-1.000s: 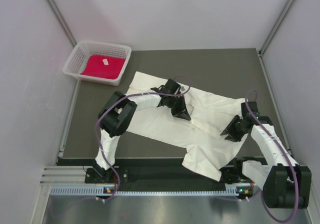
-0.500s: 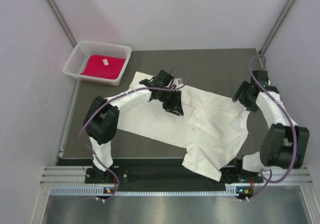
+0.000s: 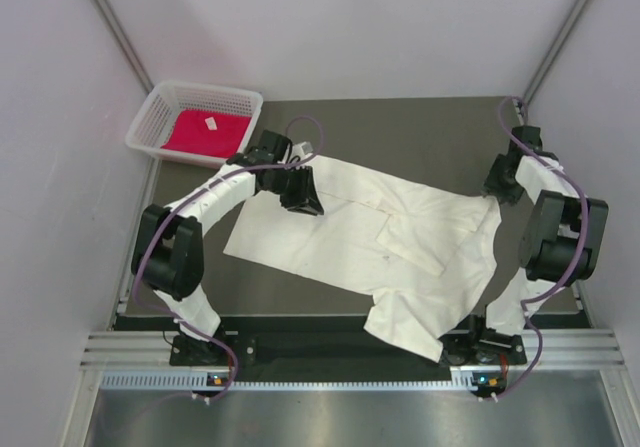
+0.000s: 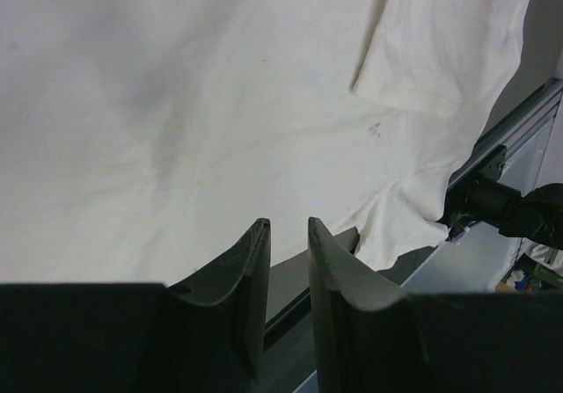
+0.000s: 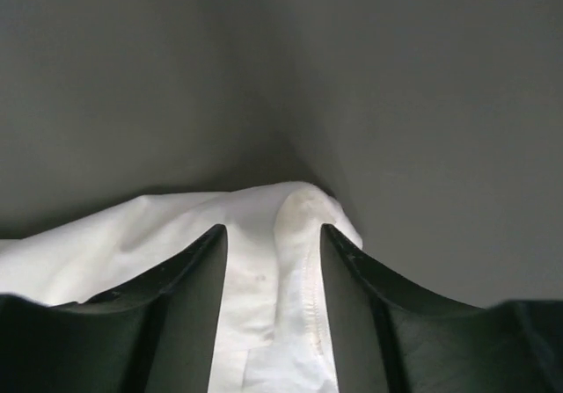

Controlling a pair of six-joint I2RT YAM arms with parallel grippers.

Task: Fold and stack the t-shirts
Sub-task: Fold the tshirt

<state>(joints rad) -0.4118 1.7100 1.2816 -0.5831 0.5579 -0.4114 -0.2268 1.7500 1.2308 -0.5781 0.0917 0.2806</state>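
I stand before a dark grey table (image 3: 400,127) closed in on three sides by plain, pale walls. The back wall (image 3: 340,27) is smooth and bare, with a faint lilac cast. The left wall (image 3: 50,217) and the right wall (image 3: 612,147) look the same. Where the panels meet, thin grey metal bars run up the corners, one on the left (image 3: 112,22) and one on the right (image 3: 572,29). Along the near edge of the table lies a ribbed aluminium rail (image 3: 130,347), and in front of it a pale slotted strip (image 3: 330,379). Nearest to me is a sheet of brushed steel (image 3: 300,422). The light is soft and even, and the shadows are faint.
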